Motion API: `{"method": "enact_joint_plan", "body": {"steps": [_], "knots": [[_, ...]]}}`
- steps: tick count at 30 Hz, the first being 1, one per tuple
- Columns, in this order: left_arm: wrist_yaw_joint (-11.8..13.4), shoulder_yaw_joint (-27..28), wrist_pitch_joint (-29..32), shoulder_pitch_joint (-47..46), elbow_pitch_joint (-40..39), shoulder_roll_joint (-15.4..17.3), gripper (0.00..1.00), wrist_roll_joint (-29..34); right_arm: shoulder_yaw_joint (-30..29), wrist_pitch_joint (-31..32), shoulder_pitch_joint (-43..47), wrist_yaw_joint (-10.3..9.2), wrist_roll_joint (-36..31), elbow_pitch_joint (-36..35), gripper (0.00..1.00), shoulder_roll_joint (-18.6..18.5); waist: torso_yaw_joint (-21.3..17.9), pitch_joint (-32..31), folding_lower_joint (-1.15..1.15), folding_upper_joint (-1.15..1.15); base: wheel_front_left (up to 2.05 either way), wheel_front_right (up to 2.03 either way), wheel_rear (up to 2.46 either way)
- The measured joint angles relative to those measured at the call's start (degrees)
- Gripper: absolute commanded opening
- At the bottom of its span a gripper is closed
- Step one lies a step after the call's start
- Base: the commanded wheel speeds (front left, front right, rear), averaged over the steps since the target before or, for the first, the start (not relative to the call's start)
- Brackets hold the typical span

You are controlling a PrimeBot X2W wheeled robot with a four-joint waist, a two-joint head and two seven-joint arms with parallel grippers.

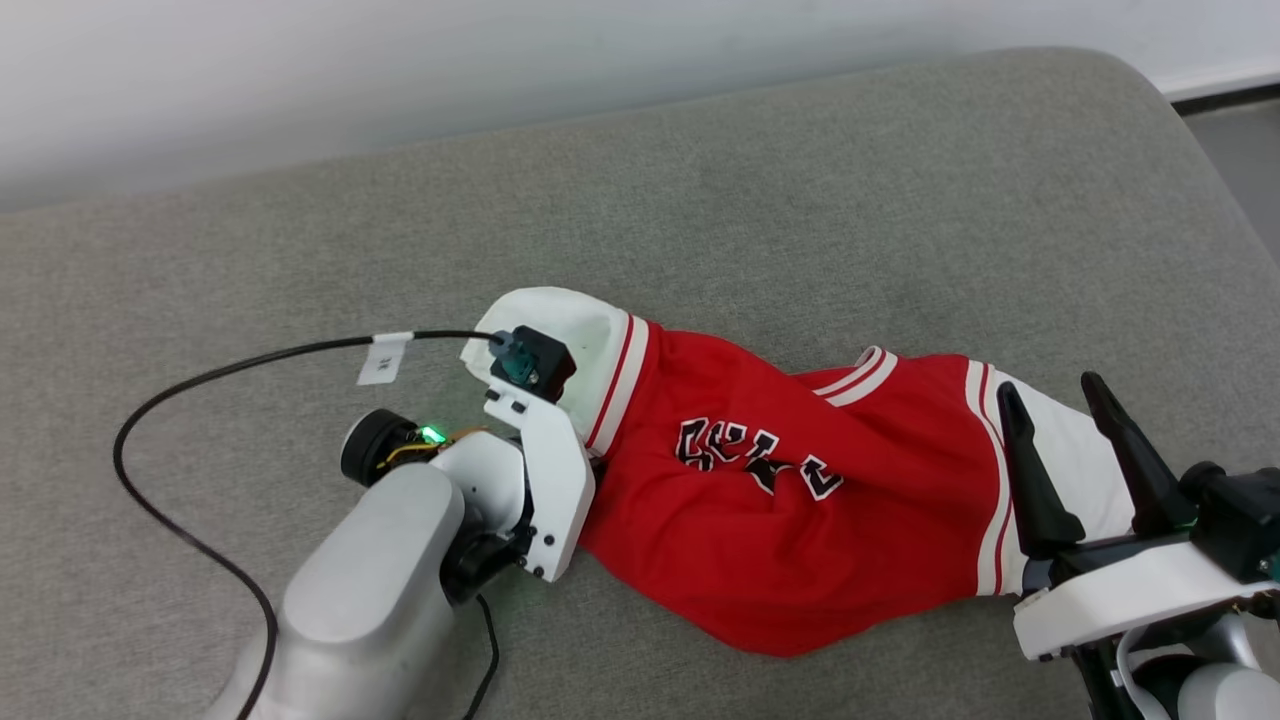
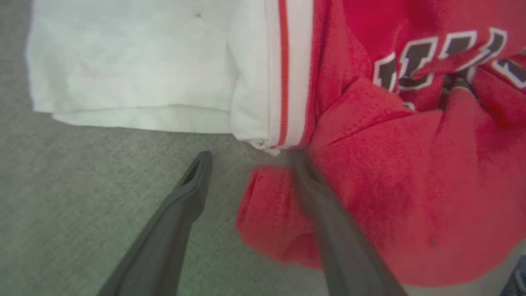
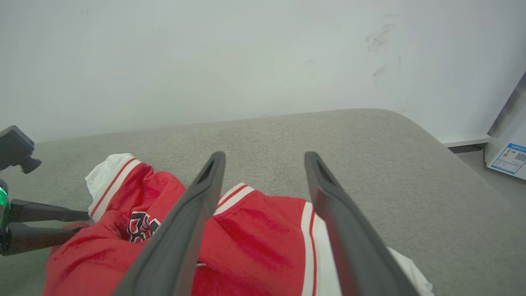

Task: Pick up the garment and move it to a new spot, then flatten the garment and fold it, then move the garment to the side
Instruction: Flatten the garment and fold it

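Here the garment (image 1: 790,510), a red jersey with white sleeves, lies crumpled across the grey cushion (image 1: 800,200), with the black, white-edged lettering rumpled on its chest. One white sleeve (image 1: 560,320) points toward the robot's left and the other (image 1: 1075,460) toward its right.

The left gripper (image 2: 250,155) is low at the jersey's left end, just below the red-and-white striped trim (image 2: 283,74) of that sleeve. Its jaws are spread wide. In the left wrist view one finger (image 2: 181,213) sits over bare cushion just clear of the cloth, and the other (image 2: 328,222) lies against the bunched red fabric with its tip at the fold under the trim. It is too blurred to say whether that tip is tucked beneath the cloth. Nothing is pinched between the two.

The right gripper (image 1: 1048,386) stands over the right sleeve with its fingers parted and empty. In the right wrist view the jersey's red body and striped seam show between and beneath them.

A black cable (image 1: 200,375) with a white tag (image 1: 385,358) loops over the cushion beside the left arm.
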Motion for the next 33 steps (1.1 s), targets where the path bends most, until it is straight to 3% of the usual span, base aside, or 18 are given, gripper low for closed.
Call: {"method": "enact_joint_plan", "body": {"steps": [4,5,6,7,13,18,26,33], "knots": [[0.0,-4.0,6.7,-2.5,0.1,1.2,0.98,-2.7,0.8,-0.7,-0.9,0.0,-0.1,0.1,1.0,0.1,-1.0,1.2,0.0,0.0,0.0,0.0,0.0],[0.0,-5.0,8.1,-2.9,0.0,1.6,0.48,-3.3,1.0,-0.8,-0.9,0.0,-0.1,0.1,1.0,0.2,-1.2,1.4,0.0,0.0,0.0,0.0,0.0],[0.0,-5.6,9.0,-3.1,-0.2,1.9,0.2,-3.9,1.1,-0.9,-1.0,0.0,-0.1,0.1,1.0,0.2,-1.3,1.5,0.0,0.0,0.0,0.0,0.0],[0.0,-6.2,9.3,-3.3,-0.4,2.3,0.0,-4.5,1.2,-0.9,-1.1,0.0,-0.1,0.1,1.0,0.2,-1.4,1.5,0.0,0.0,0.0,0.0,0.0],[0.1,-7.9,4.8,-1.8,-2.1,3.3,0.0,-4.2,1.0,-1.0,-1.2,-0.01,-0.8,-0.5,1.0,0.3,-0.2,0.3,0.0,0.0,0.0,0.0,0.0],[2.8,-6.4,-1.3,1.6,-6.7,4.7,0.0,-3.2,-0.2,0.1,-0.2,-0.01,-1.6,-1.7,1.0,0.3,2.6,-1.3,0.0,0.0,0.0,0.0,0.0],[9.3,-3.5,-5.4,11.6,-19.4,9.2,0.0,-3.4,-1.9,1.8,2.1,0.0,-2.2,-3.5,1.0,0.3,9.1,-4.1,0.0,0.0,0.0,0.0,0.0],[16.2,-1.5,-5.2,27.4,-27.5,12.5,0.0,-7.2,-2.9,3.1,3.9,-0.01,-2.4,-4.8,1.0,0.3,13.9,-6.4,0.0,0.0,0.0,0.0,0.0]]}}
